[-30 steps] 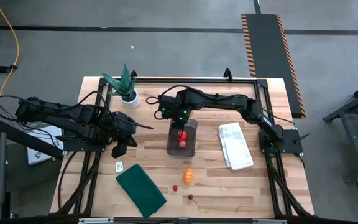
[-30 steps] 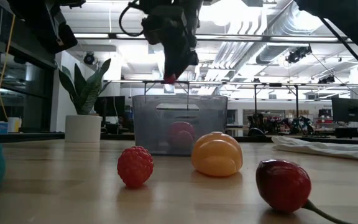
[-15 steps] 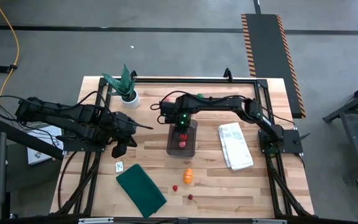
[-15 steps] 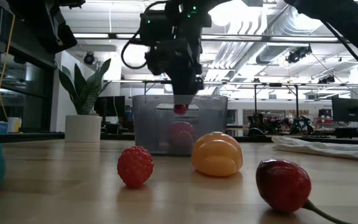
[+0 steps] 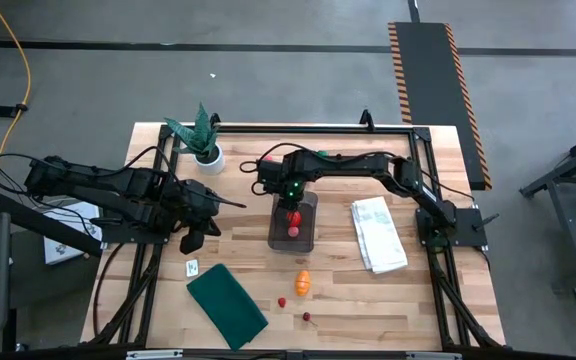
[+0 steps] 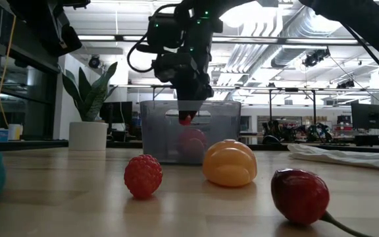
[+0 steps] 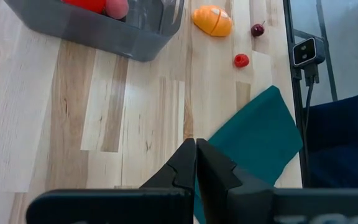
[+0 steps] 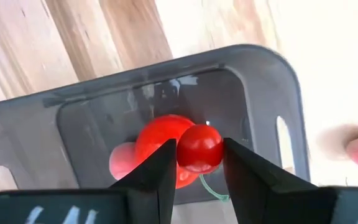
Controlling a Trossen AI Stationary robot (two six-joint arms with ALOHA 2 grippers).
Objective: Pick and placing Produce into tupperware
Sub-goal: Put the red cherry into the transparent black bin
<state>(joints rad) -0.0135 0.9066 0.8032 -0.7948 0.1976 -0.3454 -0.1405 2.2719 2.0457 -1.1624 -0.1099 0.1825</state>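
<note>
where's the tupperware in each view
High view: the tupperware sits at table centre, under the right gripper.
Low view: centre, behind the orange piece.
Left wrist view: its corner shows at the top edge.
Right wrist view: fills the middle, beneath the held cherry.
Shared landmark: the orange piece.

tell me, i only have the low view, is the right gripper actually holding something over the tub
Observer: Yes. In the right wrist view the right gripper is shut on a small red cherry with a green stem.
Operator: is it over the tub, not beside it
Observer: From above, it sits over the tupperware.
Operator: anything inside already
Observer: A red ball and a pink piece.
Operator: left arm
Observer: The left gripper is shut and empty above the table's left side.
</note>
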